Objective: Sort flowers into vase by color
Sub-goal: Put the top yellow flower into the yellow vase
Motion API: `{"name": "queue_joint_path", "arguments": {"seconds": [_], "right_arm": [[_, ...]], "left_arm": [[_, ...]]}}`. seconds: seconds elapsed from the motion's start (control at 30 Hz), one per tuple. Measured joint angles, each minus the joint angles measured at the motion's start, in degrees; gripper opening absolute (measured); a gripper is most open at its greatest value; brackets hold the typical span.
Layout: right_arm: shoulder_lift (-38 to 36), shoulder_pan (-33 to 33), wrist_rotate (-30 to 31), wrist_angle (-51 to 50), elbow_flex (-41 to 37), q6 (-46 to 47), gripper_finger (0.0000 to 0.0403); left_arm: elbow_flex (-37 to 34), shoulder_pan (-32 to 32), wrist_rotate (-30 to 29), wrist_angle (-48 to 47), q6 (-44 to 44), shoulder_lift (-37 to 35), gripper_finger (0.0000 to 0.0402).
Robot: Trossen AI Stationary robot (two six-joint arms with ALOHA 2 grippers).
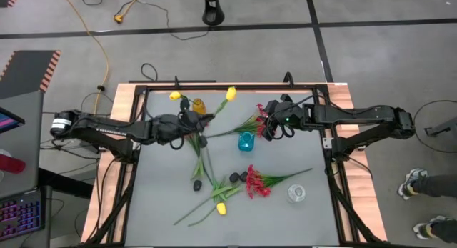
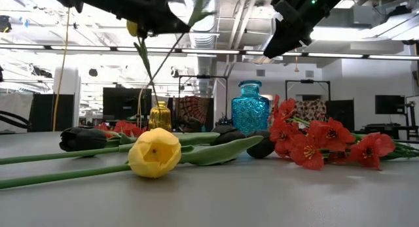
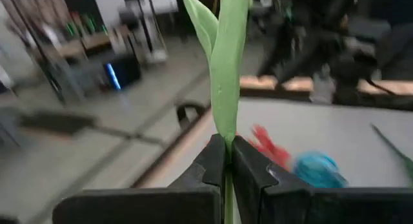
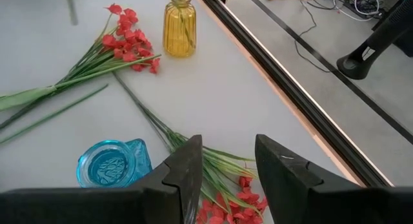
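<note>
Overhead, yellow tulip (image 1: 230,95) in left jaws (image 1: 194,124).

A grey surface (image 1: 164,198) with a wooden edge sits on a dark frame. On the floor beyond its far side a yellow cable (image 1: 100,44) snakes past a black round stand base (image 1: 213,16). At the left edge lie a striped hazard mat (image 1: 28,69) and a lit keyboard (image 1: 20,214) — beside something red, perhaps a bottle (image 1: 10,164). At the right edge a person's shoes (image 1: 414,185) show. Level across the surface, the room behind holds dark monitors (image 2: 121,103) and bright ceiling lights.
</note>
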Motion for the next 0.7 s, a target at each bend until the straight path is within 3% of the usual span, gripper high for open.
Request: {"name": "queue_joint_path", "arguments": {"seconds": [0.27,0.7], "right_arm": [[0.0,0.0,0.06,0.39,0.0,0.0,0.0168],[0.0,0.0,0.06,1.24,0.0,0.0,0.0168]], "left_arm": [[-0.64,6.98,6.46,13.21,11.74,1.11,0.0],[-0.64,17.84,16.56,14.68,14.65,1.16,0.0]]}}
